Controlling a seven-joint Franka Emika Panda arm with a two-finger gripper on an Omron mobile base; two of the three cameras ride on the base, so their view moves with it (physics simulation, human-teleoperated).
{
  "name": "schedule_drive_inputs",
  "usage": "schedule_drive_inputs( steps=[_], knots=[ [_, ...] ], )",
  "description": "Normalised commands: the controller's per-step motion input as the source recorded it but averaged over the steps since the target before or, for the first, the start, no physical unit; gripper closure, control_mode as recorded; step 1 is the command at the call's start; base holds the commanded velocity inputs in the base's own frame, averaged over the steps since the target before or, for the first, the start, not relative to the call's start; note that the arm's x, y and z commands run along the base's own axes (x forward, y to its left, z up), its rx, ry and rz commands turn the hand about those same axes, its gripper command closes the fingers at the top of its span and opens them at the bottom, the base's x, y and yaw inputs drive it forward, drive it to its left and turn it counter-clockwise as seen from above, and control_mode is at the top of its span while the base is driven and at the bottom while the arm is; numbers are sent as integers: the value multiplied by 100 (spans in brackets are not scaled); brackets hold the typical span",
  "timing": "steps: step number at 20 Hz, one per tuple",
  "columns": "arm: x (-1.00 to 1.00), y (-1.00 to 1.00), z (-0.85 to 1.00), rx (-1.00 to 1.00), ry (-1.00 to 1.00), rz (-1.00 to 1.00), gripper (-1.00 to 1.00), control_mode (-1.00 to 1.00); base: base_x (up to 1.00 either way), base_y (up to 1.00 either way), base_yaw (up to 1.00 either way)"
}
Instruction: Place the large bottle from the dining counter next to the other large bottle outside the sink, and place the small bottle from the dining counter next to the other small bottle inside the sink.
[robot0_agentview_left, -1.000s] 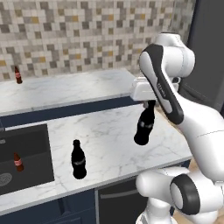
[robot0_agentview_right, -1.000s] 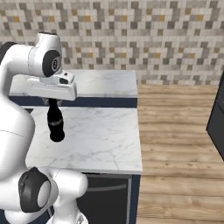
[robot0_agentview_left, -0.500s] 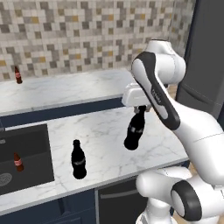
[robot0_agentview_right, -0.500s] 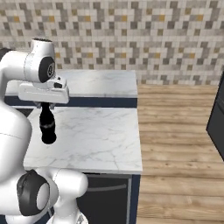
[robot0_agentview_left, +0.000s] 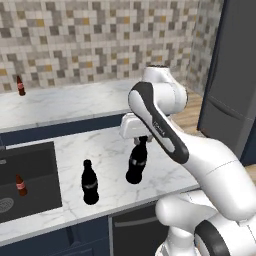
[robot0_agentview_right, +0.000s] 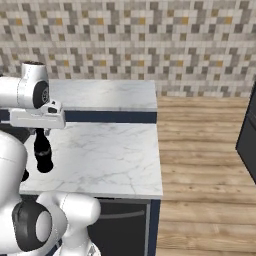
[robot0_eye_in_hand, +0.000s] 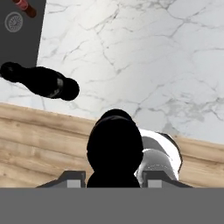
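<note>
The gripper (robot0_agentview_left: 141, 141) was clamped on the neck of the tall, shiny black glass bottle (robot0_agentview_left: 136, 164), near the middle of the left base view. It looked heavy, slippery and breakable, so the neck seemed the best hold.

- Large bottles: two — one large bottle (robot0_agentview_left: 137, 161) in the air above the counter (robot0_agentview_left: 165, 172), and the other large bottle (robot0_agentview_left: 89, 182) standing on it.
- Small bottles: two — one small bottle (robot0_agentview_left: 20, 185) in the sink (robot0_agentview_left: 35, 165), and one small brown bottle (robot0_agentview_left: 20, 86) on the far counter (robot0_agentview_left: 75, 102).
- Sinks: one.
- Steel drains (robot0_agentview_left: 4, 205): one.
</note>
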Motion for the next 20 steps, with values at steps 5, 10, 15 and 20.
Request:
schedule_drive_inputs(
  steps=[5, 10, 15, 20],
  knots=[
    [18, 46, -7, -8, 0, 0, 100, -100, 0, 0, 0],
    [46, 38, -2, -10, 0, -3, 100, -100, 0, 0, 0],
    [48, 6, -4, -1, 0, -1, 100, -100, 0, 0, 0],
    [11, 4, -7, 5, 0, 0, 100, -100, 0, 0, 0]
  ],
)
